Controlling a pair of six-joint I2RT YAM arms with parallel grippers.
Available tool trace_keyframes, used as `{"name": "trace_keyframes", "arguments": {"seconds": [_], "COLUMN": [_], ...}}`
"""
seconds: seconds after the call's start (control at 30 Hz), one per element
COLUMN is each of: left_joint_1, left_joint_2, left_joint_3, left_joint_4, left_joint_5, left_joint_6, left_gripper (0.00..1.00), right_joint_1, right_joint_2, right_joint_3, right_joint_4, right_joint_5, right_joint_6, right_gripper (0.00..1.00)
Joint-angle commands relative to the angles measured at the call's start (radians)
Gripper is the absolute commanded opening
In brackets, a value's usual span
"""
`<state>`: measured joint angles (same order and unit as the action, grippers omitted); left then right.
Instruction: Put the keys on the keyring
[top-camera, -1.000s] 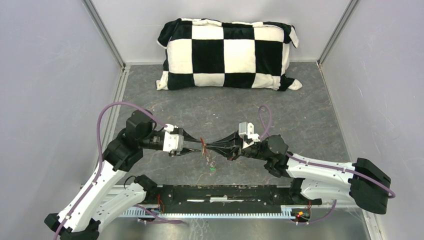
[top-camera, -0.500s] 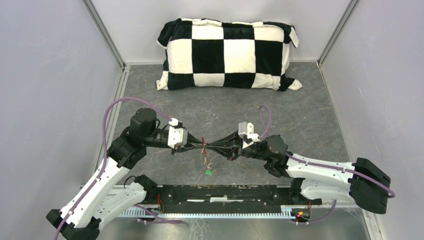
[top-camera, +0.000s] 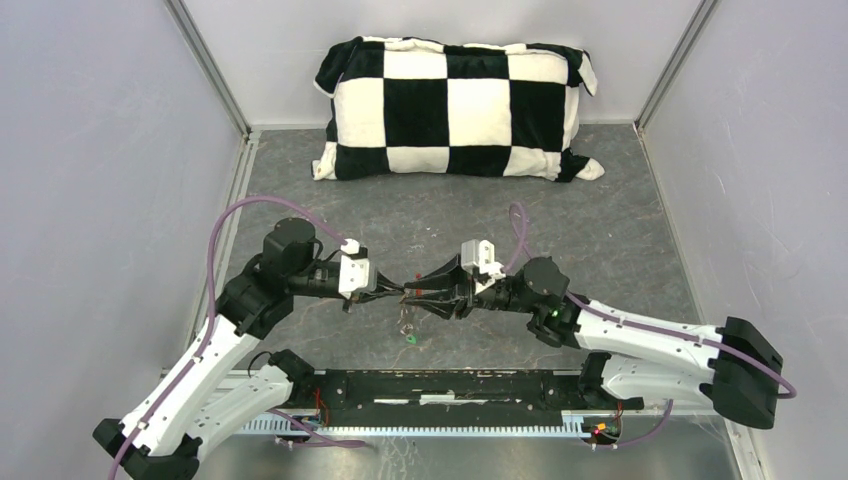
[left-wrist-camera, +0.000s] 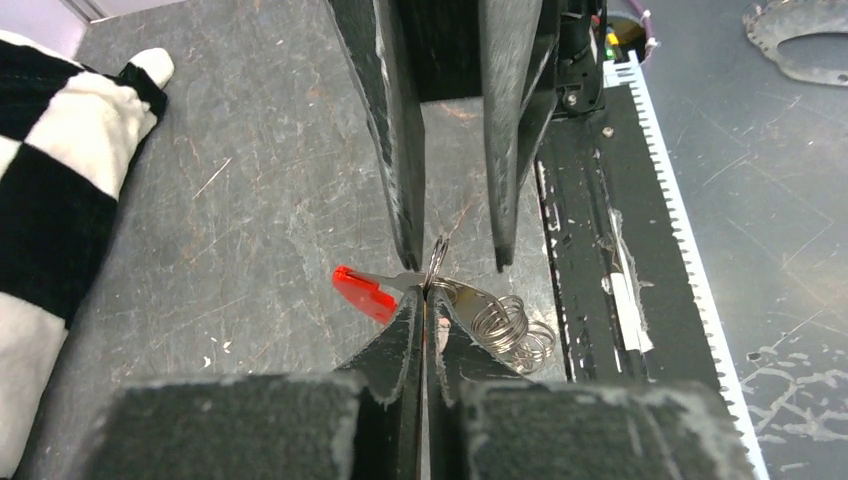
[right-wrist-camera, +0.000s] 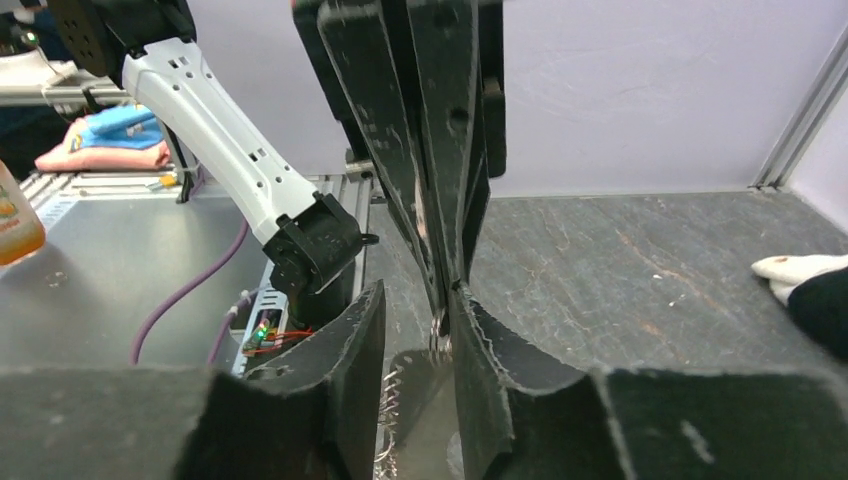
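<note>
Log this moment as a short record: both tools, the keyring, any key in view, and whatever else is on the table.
left tool: shut on the keyring
right tool: open, fingers either side of the ring, tip to tip with the left tool
keyring: pinched at the left tool's tips, red tag sticking out sideways
green-headed key: below the tools; hanging or lying, unclear
checkered pillow: at the far end of the table

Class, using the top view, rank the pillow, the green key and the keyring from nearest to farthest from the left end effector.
1. keyring: pinched at the tips of the left end effector, mid-table.
2. green key: just below, towards the arm bases.
3. pillow: at the far wall.
</note>
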<state>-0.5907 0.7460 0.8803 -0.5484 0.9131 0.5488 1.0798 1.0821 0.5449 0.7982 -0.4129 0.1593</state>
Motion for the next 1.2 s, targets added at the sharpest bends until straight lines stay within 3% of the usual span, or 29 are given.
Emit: {"name": "trace_keyframes", "arguments": {"seconds": [0.0, 0.07, 0.2, 0.47, 0.9, 1.17], "left_joint_1": [0.0, 0.0, 0.0, 0.0, 0.0, -0.001], "left_joint_2": [0.004, 0.017, 0.052, 0.055, 0.034, 0.038], "left_joint_3": [0.028, 0.046, 0.082, 0.095, 0.088, 0.092], "left_joint_4": [-0.046, -0.08, -0.117, -0.121, -0.121, -0.122], "left_joint_5": [-0.03, -0.035, -0.036, -0.047, -0.038, -0.026], "left_joint_6": [0.109, 0.152, 0.179, 0.204, 0.22, 0.227], "left_gripper": [0.02, 0.02, 0.02, 0.02, 0.02, 0.02], "right_joint_1": [-0.004, -0.014, -0.022, -0.023, -0.023, -0.023], "right_joint_2": [-0.061, -0.056, 0.021, 0.177, 0.226, 0.242], "right_joint_3": [0.165, 0.253, 0.447, 0.725, 0.787, 0.789], "right_joint_4": [-0.367, -0.549, -0.907, -1.264, -1.281, -1.251], "right_joint_5": [-0.084, -0.114, -0.14, -0.113, -0.022, 0.001], "right_joint_6": [-0.173, -0.246, -0.382, -0.459, -0.418, -0.384], "right_gripper": [0.39, 0.45, 0.47, 0.47, 0.29, 0.27]}}
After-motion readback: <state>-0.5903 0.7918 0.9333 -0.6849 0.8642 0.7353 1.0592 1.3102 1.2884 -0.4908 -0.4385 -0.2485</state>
